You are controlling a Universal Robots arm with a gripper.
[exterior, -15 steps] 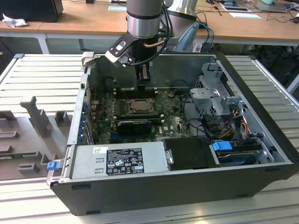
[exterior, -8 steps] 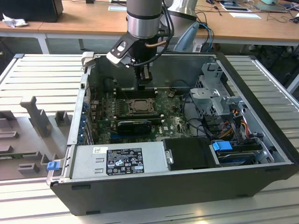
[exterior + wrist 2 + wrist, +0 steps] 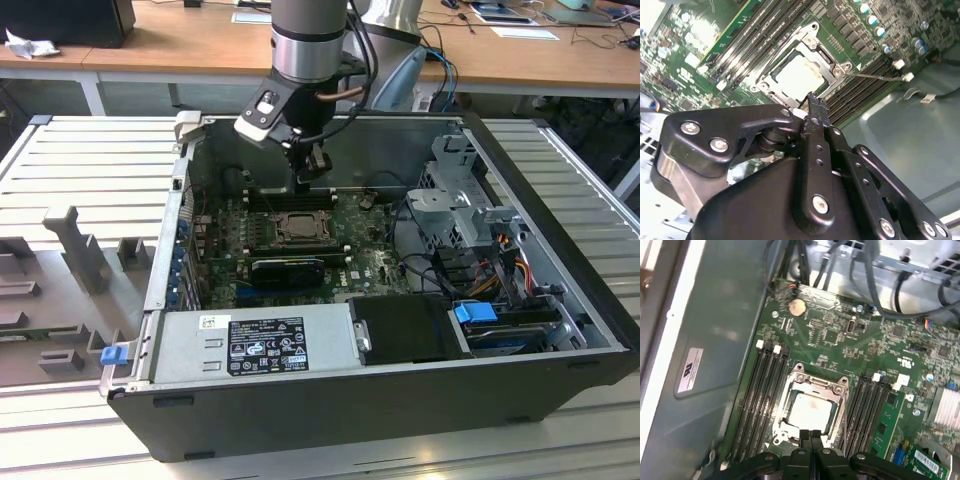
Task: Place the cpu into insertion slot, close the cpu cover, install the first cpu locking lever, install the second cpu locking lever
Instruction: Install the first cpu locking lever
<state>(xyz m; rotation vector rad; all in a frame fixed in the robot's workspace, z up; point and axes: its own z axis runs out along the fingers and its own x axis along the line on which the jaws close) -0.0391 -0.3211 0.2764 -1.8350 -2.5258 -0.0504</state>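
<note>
In the exterior view, the arm comes down from above into an open computer case that lies on the bench. The gripper hangs just above the insertion slot. The slot sits in the middle of the green motherboard, towards the edge away from the grey power supply. The power supply runs along the case's near wall.

In the second wrist view, the cpu lies flat in the slot with its pale metal top showing. The cpu cover is folded down over it, its silver frame ringing the chip on all four sides. The black fingers are pressed together with nothing between them, and their tips sit over the edge of the cover frame. Whether they touch it cannot be told.

In the first wrist view, the chip shows through the cover's square window. Rows of long dark memory slots flank the socket on two opposite sides. A round coin cell sits further up the board, near its edge by the case wall. The closed fingertips point at the frame's nearest edge.
</note>
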